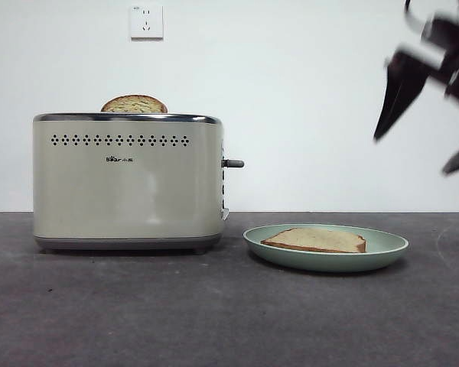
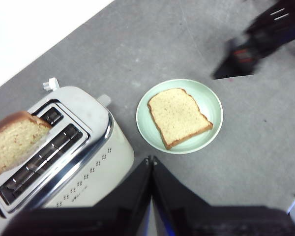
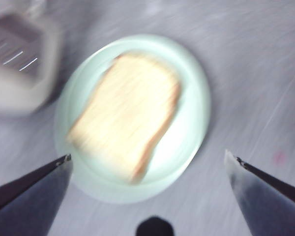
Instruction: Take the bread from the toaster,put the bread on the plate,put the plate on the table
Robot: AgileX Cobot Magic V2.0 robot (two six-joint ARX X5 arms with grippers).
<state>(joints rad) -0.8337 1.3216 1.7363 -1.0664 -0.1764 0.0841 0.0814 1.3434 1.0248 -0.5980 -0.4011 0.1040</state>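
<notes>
A: Nearest the front view is bare desk [image 1: 214, 313], dark and scuffed. Behind it sits the plate [image 1: 382, 251], flat on the desk, with the bread [image 1: 317, 239] lying flat in its middle.

B: So the slice is already out of the toaster [image 1: 126, 183]?

A: That one, yes. The plate stands just beside the toaster's lever side, not touching it. By my reading the task is as good as finished, unless the plate needs shifting.

B: And the hands?

A: The right hand [image 3: 147, 160] is up to the right of the plate with its jaws spread wide and nothing between them; in the front view it is the blurred dark shape high at the right edge. The left hand [image 2: 151, 160] is up over the toaster and plate, jaws pressed together, holding nothing.

B: If the plate does need moving, how would you do it well?

A: Take it by the rim on a bare stretch, clear of the bread, keep it level so the slice cannot slide, and set it down gently before letting go. I'd also steer well clear of the toaster's lever [image 1: 233, 163].

B: Count for me.

A: One toaster, one plate, two slices: the bread on the plate, and a second slice [image 1: 134, 104] with a domed top poking from a slot. Two hands. One wall socket [image 1: 146, 21] behind.
</notes>
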